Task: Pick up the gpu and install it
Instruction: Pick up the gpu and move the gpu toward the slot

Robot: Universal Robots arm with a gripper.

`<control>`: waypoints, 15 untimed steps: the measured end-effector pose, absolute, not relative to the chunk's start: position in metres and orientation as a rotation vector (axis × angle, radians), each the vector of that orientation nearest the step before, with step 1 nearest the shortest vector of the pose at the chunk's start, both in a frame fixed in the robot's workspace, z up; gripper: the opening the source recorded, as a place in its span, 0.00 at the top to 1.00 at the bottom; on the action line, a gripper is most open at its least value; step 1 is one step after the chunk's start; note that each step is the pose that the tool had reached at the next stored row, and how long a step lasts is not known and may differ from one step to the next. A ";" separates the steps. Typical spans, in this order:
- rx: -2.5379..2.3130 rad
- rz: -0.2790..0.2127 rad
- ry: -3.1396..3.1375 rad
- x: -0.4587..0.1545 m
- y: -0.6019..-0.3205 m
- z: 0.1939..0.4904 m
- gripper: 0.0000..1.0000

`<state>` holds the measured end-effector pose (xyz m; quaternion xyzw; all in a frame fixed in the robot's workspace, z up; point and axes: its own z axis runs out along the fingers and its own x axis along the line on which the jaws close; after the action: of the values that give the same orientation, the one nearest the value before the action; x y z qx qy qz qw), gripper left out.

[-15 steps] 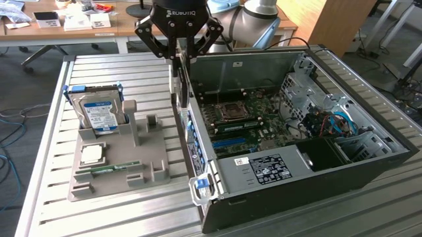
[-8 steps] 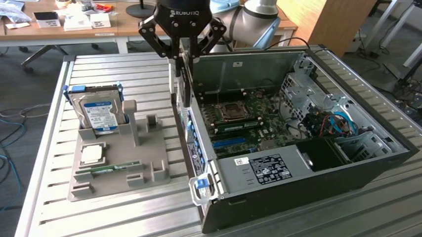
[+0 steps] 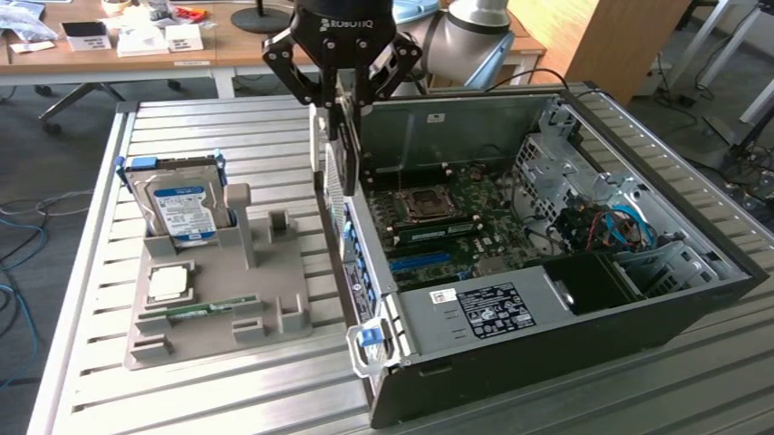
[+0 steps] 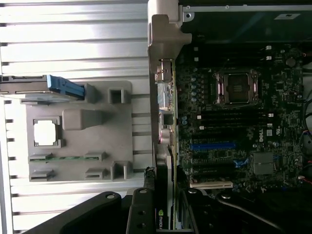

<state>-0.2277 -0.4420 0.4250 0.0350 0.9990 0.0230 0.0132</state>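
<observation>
Pincer (image 3: 347, 101): clamped on thin dark rectangular gpu card (image 3: 348, 159)
Orientation: edge-down, likely to meet green motherboard (image 3: 484, 231)

We see a slatted metal table (image 3: 206, 399) on grey carpet floor (image 3: 61, 172), with blue cables (image 3: 17, 220) on the floor off its edge at the exterior view's left. Beyond the far edge stands a wooden desk (image 3: 121, 56) with papers (image 3: 143, 38) on top and a chair base (image 3: 75, 98) beneath. A wooden panel (image 3: 604, 41) stands toward the exterior view's right.

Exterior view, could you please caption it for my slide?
Gripper holds the gpu on edge above the open computer case, beside the grey tray.
</observation>
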 end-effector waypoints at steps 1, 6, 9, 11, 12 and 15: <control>0.109 0.072 3.112 -0.227 -0.442 0.425 0.73; 0.109 0.072 3.112 -0.226 -0.442 0.425 0.73; 0.109 0.072 3.112 -0.226 -0.442 0.425 0.73; 0.109 0.072 3.112 -0.225 -0.442 0.425 0.73; 0.109 0.072 3.112 -0.225 -0.442 0.425 0.73; 0.109 0.072 3.112 -0.224 -0.442 0.425 0.73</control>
<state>-0.2244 -0.4420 0.4249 0.0351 0.9990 0.0230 0.0132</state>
